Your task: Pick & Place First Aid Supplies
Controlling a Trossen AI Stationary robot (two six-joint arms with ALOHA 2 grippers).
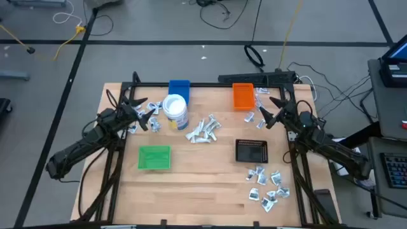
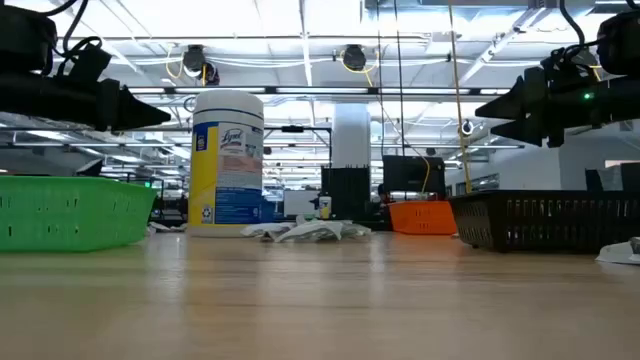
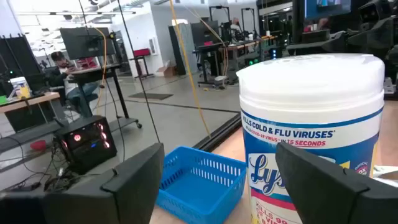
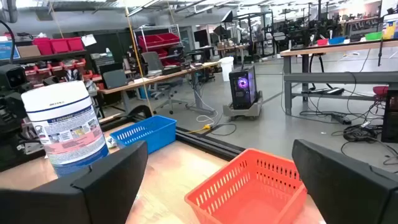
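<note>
Above the table's right side, the right gripper hung with its fingers spread and nothing between them, just short of the orange tray. Across from it, the left gripper hovered likewise spread and empty, close to the tub, with the blue tray beyond. Neither arm had a packet, so the step in hand looked like the first reach. To do it well, an arm should probably drop straight onto one packet at the edge of a heap, not into the middle, and close low enough to catch the thin wrapper. The supplies were small, white and silvery, crumpled and flat. One heap lay mid-table, another near the front right corner past the black tray, and a few sat by each gripper. A green tray stood at front left.
</note>
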